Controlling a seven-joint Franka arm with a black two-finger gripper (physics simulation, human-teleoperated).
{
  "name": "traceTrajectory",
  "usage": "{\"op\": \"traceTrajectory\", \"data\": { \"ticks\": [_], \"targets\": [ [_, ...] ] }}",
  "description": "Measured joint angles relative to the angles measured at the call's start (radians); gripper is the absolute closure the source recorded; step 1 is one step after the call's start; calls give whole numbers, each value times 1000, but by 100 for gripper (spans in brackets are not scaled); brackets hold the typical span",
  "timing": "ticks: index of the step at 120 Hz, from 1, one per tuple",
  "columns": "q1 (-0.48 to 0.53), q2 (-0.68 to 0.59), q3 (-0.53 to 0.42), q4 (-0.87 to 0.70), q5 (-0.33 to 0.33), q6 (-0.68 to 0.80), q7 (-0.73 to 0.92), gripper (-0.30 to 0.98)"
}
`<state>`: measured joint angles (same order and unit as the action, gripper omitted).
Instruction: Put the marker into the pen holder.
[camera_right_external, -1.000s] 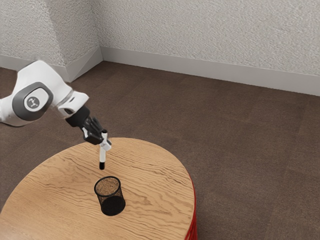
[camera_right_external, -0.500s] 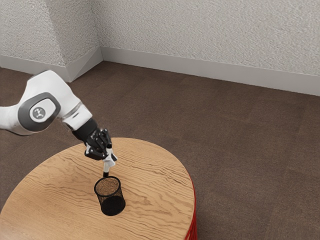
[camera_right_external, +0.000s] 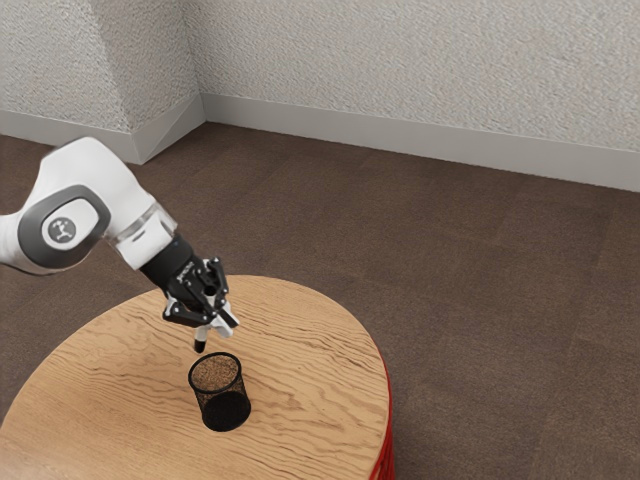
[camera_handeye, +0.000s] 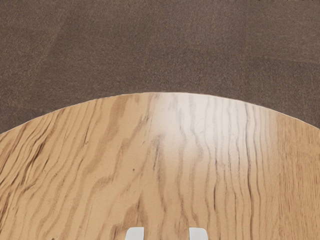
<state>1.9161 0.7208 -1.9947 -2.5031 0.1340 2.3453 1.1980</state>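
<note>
Reaching in from the exterior view's left, the white arm (camera_right_external: 95, 200) slopes down over the round wooden worktop (camera_right_external: 310, 355), with its black hand at the low end. The fingers (camera_right_external: 226, 318) stand apart; the wrist view shows their two pale tips with a clear gap and wood grain between them. The marker (camera_right_external: 200, 345) is at the fingers, its white body partly hidden by them and its black lower end pointing down, slightly tilted. Whether it touches either finger, the pictures do not tell.

That black end lies just beside the rim of the pen holder (camera_right_external: 225, 411) in the exterior view, toward the arm's side of it, and the marker is outside the holder. The pen holder, a round black mesh cup, stands upright on the worktop, wood showing through its open mouth. Something red (camera_right_external: 388, 445) shows below the worktop's edge at the exterior view's right. Beyond lie the brown floor (camera_right_external: 490, 270), a pale baseboard (camera_right_external: 400, 144) and a rough, light wall (camera_right_external: 400, 60).
</note>
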Motion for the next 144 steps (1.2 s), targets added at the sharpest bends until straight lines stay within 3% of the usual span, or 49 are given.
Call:
{"op": "traceTrajectory", "data": {
  "ticks": [79,95,125,144],
  "targets": [
    [-50,35,-16,-99,-61,1,75,74],
    [-137,22,90,-93,-73,20,85,74],
    [-161,15,81,-28,-70,54,102,73],
    [-204,11,173,-1,-67,63,113,74]
  ]
}}
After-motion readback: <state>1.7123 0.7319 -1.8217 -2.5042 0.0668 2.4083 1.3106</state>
